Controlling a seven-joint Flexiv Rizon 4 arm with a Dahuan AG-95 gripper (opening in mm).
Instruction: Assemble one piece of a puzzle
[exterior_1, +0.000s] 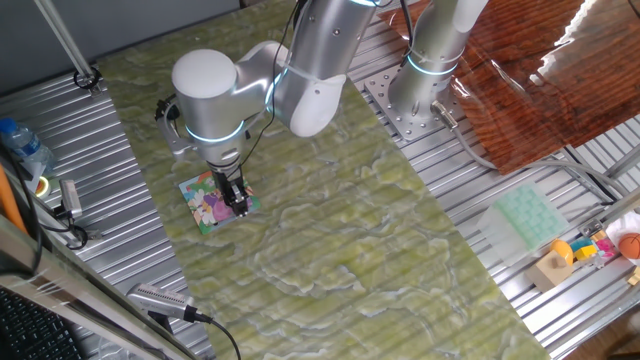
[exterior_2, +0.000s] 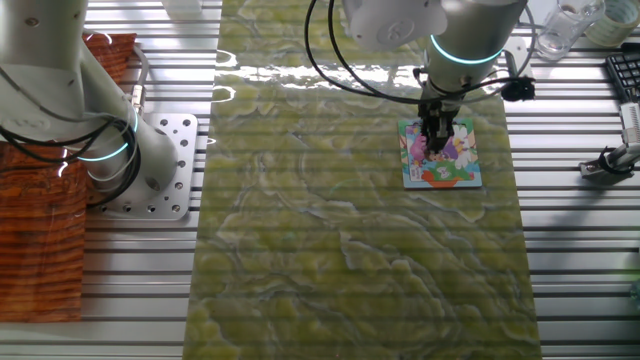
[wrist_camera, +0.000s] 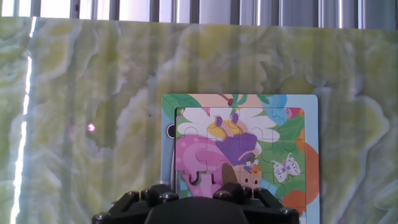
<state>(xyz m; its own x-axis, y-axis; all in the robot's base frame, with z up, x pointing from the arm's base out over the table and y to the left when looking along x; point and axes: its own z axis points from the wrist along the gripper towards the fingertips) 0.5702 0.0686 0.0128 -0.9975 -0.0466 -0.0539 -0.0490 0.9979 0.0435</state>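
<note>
We log 1 arm (exterior_1: 300, 70) reaching down over the green marbled mat (exterior_1: 350, 230), its gripper (exterior_1: 236, 200) directly above the puzzle (exterior_1: 212, 205). The puzzle lies flat on the mat near the mat's edge, beside the ribbed metal table (exterior_1: 120, 200).

From the other fixed view, the gripper (exterior_2: 437, 140) hangs over the upper middle of the puzzle (exterior_2: 445, 165), fingertips at or just above the picture surface; we cannot tell whether they touch.

In the hand view the puzzle (wrist_camera: 249, 143) fills the lower right, blue border showing on its left and right sides. The dark gripper body (wrist_camera: 199, 208) blocks the bottom edge of the view. A gap in the picture shows at the lower left of the puzzle, just above the gripper body.

We cannot make out the piece in any view, and we cannot tell whether the jaws are wide, narrow, or clamped on anything.

Off the mat, a pale green tray (exterior_1: 527, 215) sits well apart on the table.
</note>
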